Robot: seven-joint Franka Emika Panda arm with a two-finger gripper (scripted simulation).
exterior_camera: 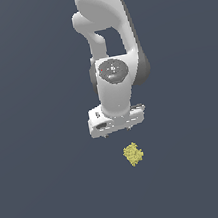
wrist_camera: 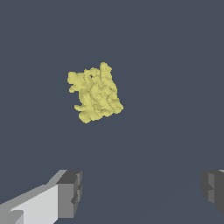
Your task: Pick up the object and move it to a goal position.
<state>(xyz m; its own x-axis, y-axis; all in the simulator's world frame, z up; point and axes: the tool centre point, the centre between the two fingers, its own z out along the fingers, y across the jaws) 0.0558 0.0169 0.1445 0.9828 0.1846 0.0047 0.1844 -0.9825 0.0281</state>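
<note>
The object (exterior_camera: 133,154) is a small pale-yellow lumpy chunk lying on the dark grey floor, just below my gripper in the exterior view and slightly to that view's right. In the wrist view the object (wrist_camera: 95,93) sits alone on the floor, ahead of the fingertips. My gripper (exterior_camera: 117,131) hangs from the white arm above the floor, apart from the object. Its fingers (wrist_camera: 70,192) stand wide apart with nothing between them, so my gripper (wrist_camera: 142,190) is open and empty.
The dark grey floor (exterior_camera: 44,193) spreads flat around the object on all sides. The white arm (exterior_camera: 106,40) rises toward the top of the exterior view. No other objects show.
</note>
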